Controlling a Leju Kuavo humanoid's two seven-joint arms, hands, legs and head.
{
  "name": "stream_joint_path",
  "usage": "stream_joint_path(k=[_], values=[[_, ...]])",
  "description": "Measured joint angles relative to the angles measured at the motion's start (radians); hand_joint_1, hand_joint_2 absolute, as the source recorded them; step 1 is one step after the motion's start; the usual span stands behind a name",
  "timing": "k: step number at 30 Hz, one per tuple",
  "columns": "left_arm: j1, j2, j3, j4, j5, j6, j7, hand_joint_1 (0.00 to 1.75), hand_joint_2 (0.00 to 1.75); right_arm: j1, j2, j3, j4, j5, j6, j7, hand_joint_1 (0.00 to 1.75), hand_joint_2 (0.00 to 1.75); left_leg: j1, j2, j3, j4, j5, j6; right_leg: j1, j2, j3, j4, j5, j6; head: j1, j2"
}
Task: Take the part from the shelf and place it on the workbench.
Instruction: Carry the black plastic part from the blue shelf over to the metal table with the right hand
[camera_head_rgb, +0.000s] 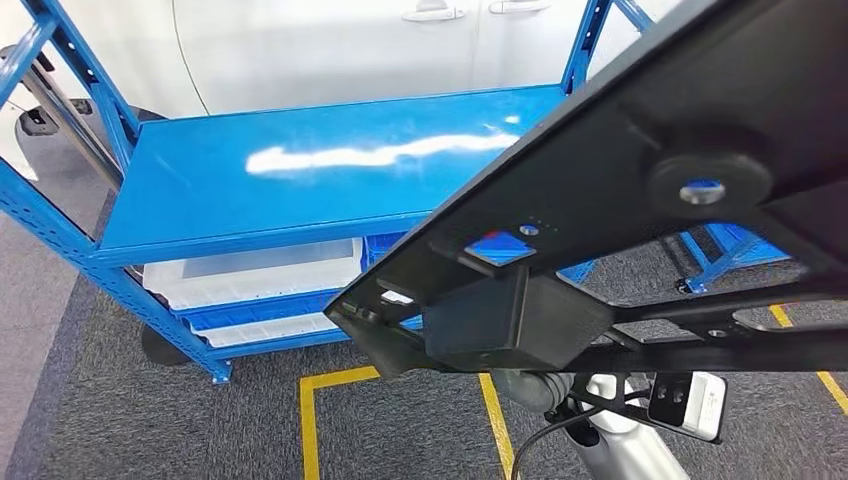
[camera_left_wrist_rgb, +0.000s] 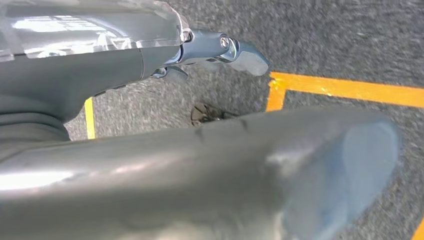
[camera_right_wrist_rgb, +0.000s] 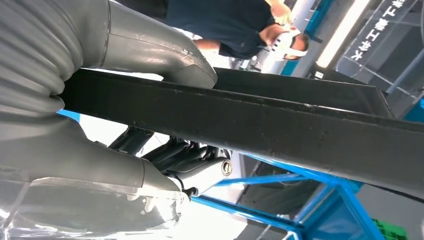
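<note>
The part (camera_head_rgb: 640, 170) is a large flat black frame with cut-outs and a boxy block on its underside. It hangs tilted close in front of my head view, clear of the blue shelf (camera_head_rgb: 300, 170) and hiding its right side. My right hand (camera_right_wrist_rgb: 100, 165) grips one black bar of the part (camera_right_wrist_rgb: 250, 120), thumb on one face and fingers curled under the other. My right arm (camera_head_rgb: 625, 445) rises from below behind the part. My left hand (camera_left_wrist_rgb: 75, 80) hangs over the grey carpet with its fingers apart and nothing in it.
The shelf's top level is bare; white bins (camera_head_rgb: 250, 275) sit on its lower levels. Yellow tape lines (camera_head_rgb: 310, 420) mark the carpet in front. A white car (camera_head_rgb: 350, 40) stands behind the shelf. A person (camera_right_wrist_rgb: 235, 20) in a dark top stands nearby.
</note>
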Motion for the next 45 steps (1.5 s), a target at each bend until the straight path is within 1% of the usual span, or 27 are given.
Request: stream_joint_path(k=[2, 4, 6, 7, 9, 10, 12, 14, 15, 16, 17, 19, 21, 22, 23, 25, 27, 29, 30, 31, 32, 34, 36, 38, 41, 43, 45], values=[[0.0, 0.0, 0.0, 0.0, 0.0, 0.0, -0.002, 0.0, 0.0, 0.02, 0.003, -0.016, -0.003, 0.02, 0.036, 0.0, 1.75, 1.75, -0.001, 0.0, -0.032, 0.006, 0.02, -0.003, -0.002, 0.0, 0.028, 0.031, 0.029, 0.003, 0.0, 0.0], [0.0, 0.0, -0.001, 0.0, -0.001, 0.0, -0.004, 0.0, 0.0, 0.032, 0.013, -0.039, -0.007, 0.038, 0.071, 0.0, 1.75, 1.75, -0.001, 0.0, -0.061, 0.015, 0.038, -0.01, -0.003, 0.0, 0.126, -0.077, 0.069, -0.001, 0.0, 0.0], [-0.001, 0.0, -0.002, 0.0, -0.002, 0.0, -0.006, 0.0, 0.0, 0.034, 0.028, -0.062, -0.014, 0.046, 0.089, 0.0, 1.75, 1.75, -0.003, 0.0, -0.078, 0.023, 0.053, -0.02, 0.001, 0.001, 0.225, -0.219, 0.054, -0.013, 0.0, 0.0], [-0.001, 0.0, -0.003, 0.0, -0.003, 0.0, -0.007, 0.0, 0.0, 0.034, 0.034, -0.071, -0.017, 0.048, 0.092, 0.0, 1.75, 1.75, -0.004, -0.001, -0.082, 0.023, 0.062, -0.025, 0.004, 0.001, 0.247, -0.257, 0.042, -0.02, 0.0, 0.0], [-0.001, 0.002, -0.003, 0.0, -0.005, 0.0, -0.008, 0.0, 0.0, 0.036, 0.042, -0.084, -0.019, 0.052, 0.093, 0.0, 1.75, 1.75, -0.003, -0.002, -0.087, 0.018, 0.079, -0.038, 0.007, 0.0, 0.241, -0.273, 0.051, -0.035, 0.0, 0.0], [0.0, 0.004, -0.003, 0.0, -0.007, 0.0, -0.008, 0.0, 0.0, 0.036, 0.046, -0.088, -0.019, 0.053, 0.092, 0.0, 1.75, 1.75, -0.001, -0.003, -0.094, 0.023, 0.07, -0.043, 0.005, -0.001, 0.232, -0.275, 0.062, -0.044, 0.0, 0.0], [0.002, 0.007, -0.004, 0.0, -0.01, -0.003, -0.011, 0.0, 0.0, 0.037, 0.051, -0.093, -0.02, 0.055, 0.089, 0.0, 1.75, 1.75, 0.001, -0.004, -0.118, 0.08, -0.003, -0.052, 0.0, -0.005, 0.207, -0.278, 0.088, -0.06, 0.0, 0.0], [0.002, 0.009, -0.004, 0.0, -0.009, -0.009, -0.017, 0.0, 0.0, 0.04, 0.054, -0.098, -0.02, 0.054, 0.088, 0.0, 1.75, 1.75, 0.003, -0.005, -0.146, 0.202, -0.105, -0.058, 0.003, -0.006, 0.178, -0.277, 0.112, -0.067, 0.0, 0.0], [0.002, 0.01, -0.004, 0.0, -0.007, -0.012, -0.02, 0.0, 0.0, 0.043, 0.054, -0.101, -0.02, 0.053, 0.09, 0.0, 1.75, 1.75, 0.003, -0.004, -0.153, 0.262, -0.132, -0.06, 0.004, -0.006, 0.161, -0.276, 0.124, -0.067, 0.0, 0.0], [0.001, 0.012, -0.004, 0.0, -0.004, -0.013, -0.022, 0.0, 0.0, 0.046, 0.055, -0.103, -0.02, 0.051, 0.093, 0.0, 1.75, 1.75, 0.003, -0.004, -0.147, 0.299, -0.132, -0.061, 0.005, -0.007, 0.145, -0.274, 0.136, -0.066, 0.0, 0.0], [0.0, 0.014, -0.004, 0.0, 0.001, -0.013, -0.024, 0.0, 0.0, 0.048, 0.056, -0.105, -0.02, 0.051, 0.099, 0.0, 1.75, 1.75, 0.003, -0.004, -0.126, 0.303, -0.111, -0.06, 0.006, -0.007, 0.128, -0.271, 0.148, -0.065, 0.0, 0.0], [-0.001, 0.019, -0.003, 0.0, 0.012, -0.011, -0.027, 0.0, 0.0, 0.049, 0.064, -0.108, -0.02, 0.049, 0.111, 0.0, 1.75, 1.75, 0.003, -0.005, -0.037, 0.215, -0.061, -0.054, 0.007, -0.006, 0.097, -0.263, 0.168, -0.061, 0.0, 0.0], [-0.005, 0.024, -0.001, 0.0, 0.02, -0.01, -0.03, 0.0, 0.0, 0.046, 0.073, -0.11, -0.02, 0.045, 0.116, 0.0, 1.75, 1.75, -0.002, -0.005, 0.067, 0.07, -0.071, -0.045, 0.009, -0.006, 0.078, -0.257, 0.186, -0.053, 0.0, 0.0], [-0.007, 0.026, 0.0, 0.0, 0.023, -0.01, -0.032, 0.0, 0.0, 0.043, 0.076, -0.11, -0.019, 0.043, 0.116, 0.0, 1.75, 1.75, -0.005, -0.005, 0.097, 0.02, -0.085, -0.04, 0.008, -0.007, 0.074, -0.257, 0.195, -0.047, 0.0, 0.0], [-0.008, 0.027, 0.002, 0.0, 0.025, -0.01, -0.034, 0.0, 0.0, 0.04, 0.079, -0.109, -0.018, 0.04, 0.115, 0.0, 1.75, 1.75, -0.009, -0.006, 0.107, -0.006, -0.093, -0.035, 0.007, -0.009, 0.072, -0.259, 0.205, -0.04, 0.0, 0.0], [-0.007, 0.028, 0.005, 0.0, 0.028, -0.011, -0.037, 0.0, 0.0, 0.034, 0.081, -0.108, -0.017, 0.033, 0.113, 0.0, 1.75, 1.75, -0.008, -0.004, 0.095, -0.015, -0.075, -0.023, 0.005, -0.009, 0.067, -0.261, 0.214, -0.028, 0.0, 0.0], [-0.005, 0.029, 0.009, 0.0, 0.031, -0.01, -0.033, 0.0, 0.0, 0.032, 0.081, -0.106, -0.014, 0.023, 0.109, 0.0, 1.75, 1.75, -0.003, -0.001, 0.074, -0.021, -0.051, -0.008, 0.004, -0.005, 0.047, -0.219, 0.158, -0.017, 0.0, 0.0], [-0.005, 0.029, 0.014, 0.0, 0.037, -0.006, -0.023, 0.0, 0.0, 0.031, 0.081, -0.104, -0.011, 0.013, 0.104, 0.0, 1.75, 1.75, -0.002, 0.001, 0.046, -0.021, -0.028, -0.002, -0.001, -0.003, 0.013, -0.101, 0.054, -0.007, 0.0, 0.0], [-0.004, 0.029, 0.017, 0.0, 0.039, -0.003, -0.016, 0.0, 0.0, 0.03, 0.081, -0.102, -0.01, 0.01, 0.1, 0.0, 1.75, 1.75, -0.002, 0.001, 0.031, -0.021, -0.016, -0.002, -0.002, -0.003, -0.002, -0.033, 0.024, -0.003, 0.0, 0.0], [-0.004, 0.029, 0.019, 0.0, 0.04, 0.0, -0.01, 0.0, 0.0, 0.031, 0.081, -0.101, -0.008, 0.007, 0.096, 0.0, 1.75, 1.75, -0.002, 0.002, 0.016, -0.02, -0.005, -0.003, -0.004, -0.003, -0.008, 0.017, 0.021, 0.0, 0.0, 0.0], [-0.003, 0.029, 0.019, 0.0, 0.039, 0.003, -0.005, 0.0, 0.0, 0.031, 0.08, -0.099, -0.007, 0.006, 0.091, 0.001, 1.75, 1.75, -0.002, 0.002, 0.002, -0.018, 0.006, -0.005, -0.005, -0.003, 0.0, 0.037, 0.041, 0.002, 0.0, 0.0], [-0.002, 0.029, 0.02, 0.0, 0.034, 0.009, 0.004, 0.0, 0.0, 0.03, 0.08, -0.096, -0.007, 0.004, 0.081, 0.002, 1.75, 1.75, -0.002, 0.002, -0.022, -0.013, 0.022, -0.01, -0.006, -0.003, 0.074, -0.034, 0.094, 0.0, 0.0, 0.0], [0.0, 0.029, 0.02, 0.0, 0.032, 0.015, 0.011, 0.0, 0.0, 0.028, 0.079, -0.094, -0.01, 0.001, 0.073, 0.002, 1.75, 1.75, -0.005, 0.001, -0.038, -0.002, 0.032, -0.018, -0.002, -0.003, 0.185, -0.186, 0.085, -0.011, 0.0, 0.0], [0.001, 0.029, 0.02, 0.0, 0.032, 0.021, 0.017, 0.0, 0.0, 0.028, 0.077, -0.093, -0.014, -0.004, 0.072, 0.001, 1.75, 1.75, -0.006, 0.001, -0.045, 0.006, 0.04, -0.03, 0.004, -0.003, 0.238, -0.27, 0.056, -0.026, 0.0, 0.0], [0.004, 0.029, 0.023, 0.0, 0.035, 0.03, 0.024, 0.0, 0.0, 0.029, 0.073, -0.093, -0.015, -0.011, 0.074, 0.0, 1.75, 1.75, -0.002, 0.001, -0.055, 0.021, 0.033, -0.048, 0.003, -0.004, 0.233, -0.282, 0.067, -0.051, 0.0, 0.0], [0.006, 0.028, 0.026, 0.0, 0.04, 0.033, 0.028, 0.0, 0.0, 0.028, 0.071, -0.094, -0.014, -0.023, 0.083, 0.0, 1.75, 1.75, 0.002, -0.001, -0.089, 0.106, -0.032, -0.058, 0.002, -0.006, 0.222, -0.285, 0.08, -0.066, 0.0, 0.0], [0.007, 0.027, 0.029, 0.0, 0.043, 0.034, 0.03, 0.0, 0.0, 0.026, 0.068, -0.096, -0.009, -0.037, 0.097, 0.0, 1.75, 1.75, 0.003, -0.001, -0.138, 0.243, -0.11, -0.066, 0.004, -0.004, 0.206, -0.282, 0.091, -0.07, 0.0, 0.0]])
